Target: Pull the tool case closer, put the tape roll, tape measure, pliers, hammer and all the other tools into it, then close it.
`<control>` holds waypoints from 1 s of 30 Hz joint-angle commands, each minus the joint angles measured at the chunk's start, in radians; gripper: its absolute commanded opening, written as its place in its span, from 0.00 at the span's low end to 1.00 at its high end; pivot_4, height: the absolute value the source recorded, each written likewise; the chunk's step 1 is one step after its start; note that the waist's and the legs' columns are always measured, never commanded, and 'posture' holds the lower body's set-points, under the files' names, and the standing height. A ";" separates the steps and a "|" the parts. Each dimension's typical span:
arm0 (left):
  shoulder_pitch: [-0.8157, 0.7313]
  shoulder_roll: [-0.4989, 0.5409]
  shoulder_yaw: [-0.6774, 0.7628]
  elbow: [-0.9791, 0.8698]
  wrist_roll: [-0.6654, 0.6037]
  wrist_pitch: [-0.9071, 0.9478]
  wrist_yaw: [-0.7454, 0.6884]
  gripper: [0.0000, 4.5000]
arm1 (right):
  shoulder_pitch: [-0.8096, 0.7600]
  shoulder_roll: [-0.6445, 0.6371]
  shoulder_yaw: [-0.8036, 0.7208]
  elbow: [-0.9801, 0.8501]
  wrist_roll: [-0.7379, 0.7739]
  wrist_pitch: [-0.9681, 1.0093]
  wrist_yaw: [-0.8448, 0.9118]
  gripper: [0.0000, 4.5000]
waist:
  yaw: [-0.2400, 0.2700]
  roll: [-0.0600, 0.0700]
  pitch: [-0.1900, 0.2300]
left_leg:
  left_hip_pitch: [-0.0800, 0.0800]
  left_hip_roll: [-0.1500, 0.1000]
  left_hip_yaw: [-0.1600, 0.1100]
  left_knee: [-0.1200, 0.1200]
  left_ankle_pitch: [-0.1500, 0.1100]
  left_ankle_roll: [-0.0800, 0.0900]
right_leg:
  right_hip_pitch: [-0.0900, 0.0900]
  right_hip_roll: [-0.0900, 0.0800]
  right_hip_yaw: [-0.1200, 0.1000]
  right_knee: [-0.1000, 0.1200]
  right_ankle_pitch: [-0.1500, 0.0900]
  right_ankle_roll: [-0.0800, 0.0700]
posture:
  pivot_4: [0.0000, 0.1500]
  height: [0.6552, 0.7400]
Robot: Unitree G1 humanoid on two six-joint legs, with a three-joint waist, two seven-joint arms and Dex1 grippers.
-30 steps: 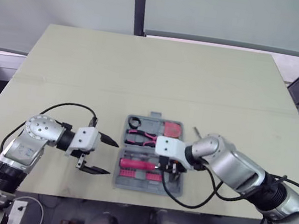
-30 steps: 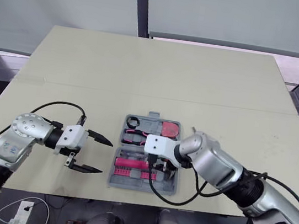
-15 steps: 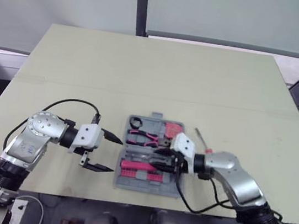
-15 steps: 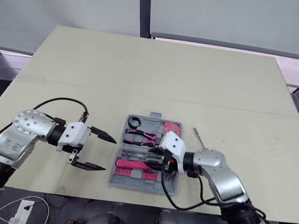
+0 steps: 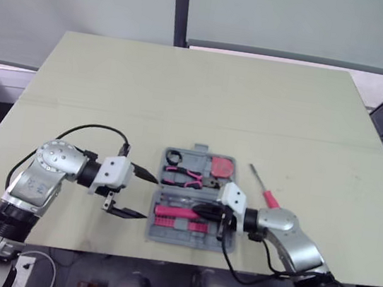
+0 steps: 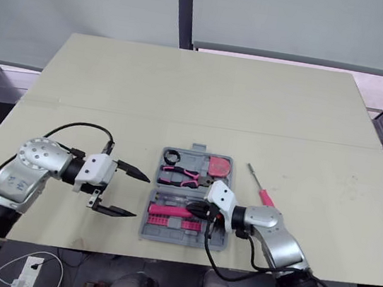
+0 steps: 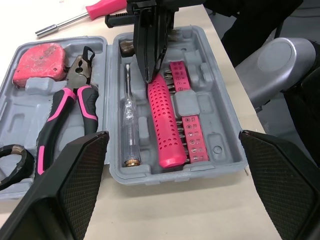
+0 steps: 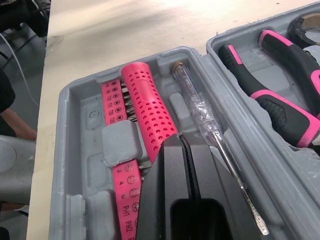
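Pale beige table [image 5: 205, 95] in front of grey wall panels. Near its front edge, between the 2 robot arms, lies a grey plastic tool case [image 5: 189, 239], open flat with its 2 halves showing.

The left gripper [image 5: 149, 197] hovers just beside the case's left edge, its 2 black fingers spread wide with nothing between them. The right gripper [image 5: 200, 209] reaches into the near half of the case, fingers pressed together with nothing between them, their tip at a pink dotted handle [image 7: 162, 122] that sits in its slot.

Beside that handle sit a pink strip of bits [image 7: 189, 117] and a clear-handled tester screwdriver [image 7: 130, 125]. The far half holds black-and-pink pliers [image 5: 185, 178], a pink tape measure [image 5: 222, 168] and a small black tape roll [image 5: 174, 157].

A pink-handled screwdriver [image 5: 265, 189] lies on the table just to the right of the case, outside it.
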 commanded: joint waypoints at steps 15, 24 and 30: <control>-0.037 -0.014 -0.014 0.029 0.008 -0.041 -0.011 1.00 | 0.065 -0.055 0.112 0.057 -0.225 0.006 -0.061 0.01 | 0.013 -0.007 -0.029 | 0.023 0.001 -0.006 -0.005 -0.004 0.000 | 0.029 -0.001 -0.001 -0.011 -0.001 -0.001 | 1.00 1.00; -0.035 -0.016 -0.016 0.039 0.011 -0.057 -0.011 1.00 | 0.056 0.036 -0.076 -0.102 0.021 0.028 -0.038 0.01 | 0.002 -0.001 -0.024 | 0.019 0.003 -0.005 -0.005 -0.005 -0.001 | 0.025 -0.001 0.000 -0.009 -0.001 -0.001 | 1.00 1.00; -0.035 -0.017 -0.017 0.043 0.012 -0.064 -0.011 1.00 | 0.064 0.024 -0.057 -0.098 0.035 0.053 -0.020 0.01 | 0.001 -0.001 -0.024 | 0.019 0.004 -0.005 -0.005 -0.005 -0.001 | 0.025 0.000 0.001 -0.009 -0.001 -0.002 | 1.00 1.00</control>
